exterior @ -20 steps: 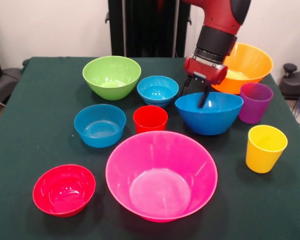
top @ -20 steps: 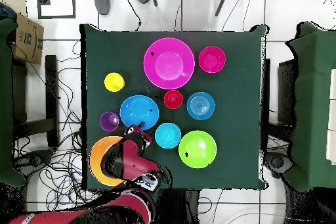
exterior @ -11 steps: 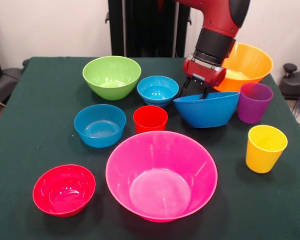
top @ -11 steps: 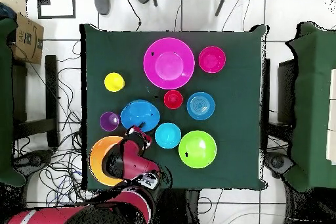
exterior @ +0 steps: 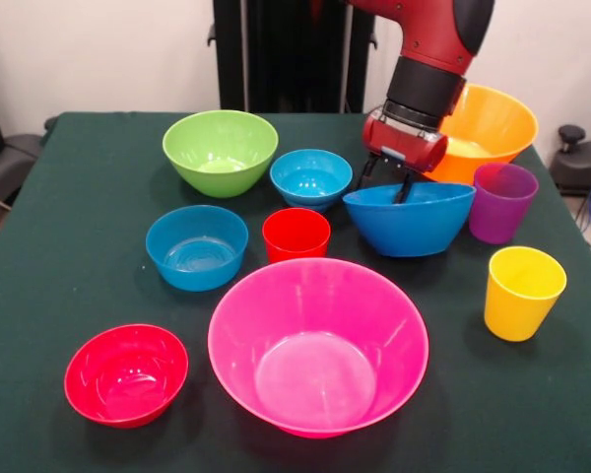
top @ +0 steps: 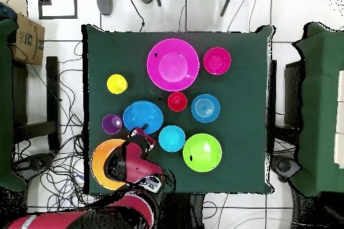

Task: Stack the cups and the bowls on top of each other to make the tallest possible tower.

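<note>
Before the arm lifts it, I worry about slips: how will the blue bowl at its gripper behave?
The blue bowl looks glossy, so probably slippery. The gripper is open at its far rim, and it sits tilted, so it may tip. Likely light, stiff plastic.

The arm (exterior: pixel 428 59) hides part of the orange bowl (exterior: pixel 492 123)

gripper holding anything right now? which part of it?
No: the gripper is wide open at the blue bowl's far rim, one finger inside the bowl and one outside. The bowl looks tilted.
</note>
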Action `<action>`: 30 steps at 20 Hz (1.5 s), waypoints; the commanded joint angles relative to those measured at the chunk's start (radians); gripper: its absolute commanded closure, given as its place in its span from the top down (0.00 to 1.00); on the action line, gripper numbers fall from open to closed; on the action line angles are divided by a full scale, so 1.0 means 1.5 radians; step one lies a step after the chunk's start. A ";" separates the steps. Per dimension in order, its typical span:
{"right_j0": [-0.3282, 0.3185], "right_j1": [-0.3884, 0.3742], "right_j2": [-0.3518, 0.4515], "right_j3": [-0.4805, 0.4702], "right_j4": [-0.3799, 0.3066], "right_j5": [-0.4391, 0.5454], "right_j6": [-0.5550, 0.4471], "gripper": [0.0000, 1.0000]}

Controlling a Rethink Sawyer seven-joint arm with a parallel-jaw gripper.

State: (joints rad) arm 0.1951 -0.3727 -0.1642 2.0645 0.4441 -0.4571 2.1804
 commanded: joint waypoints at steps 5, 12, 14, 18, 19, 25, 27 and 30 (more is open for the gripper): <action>0.002 -0.001 0.061 -0.074 0.022 0.077 0.089 1.00; 0.001 -0.015 0.060 -0.078 0.027 0.111 0.081 1.00; -0.002 -0.021 0.061 -0.081 0.025 0.124 0.075 1.00; 0.006 -0.017 0.050 -0.086 0.029 0.132 0.066 1.00; -0.011 -0.019 0.069 -0.081 0.013 0.121 0.081 1.00; -0.002 -0.022 0.051 -0.091 0.008 0.117 0.072 1.00; 0.000 -0.022 0.050 -0.091 0.011 0.118 0.073 1.00; 0.003 -0.022 0.049 -0.091 0.014 0.121 0.075 1.00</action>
State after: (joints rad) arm 0.1959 -0.4124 -0.1648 2.0068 0.4439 -0.3947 2.1804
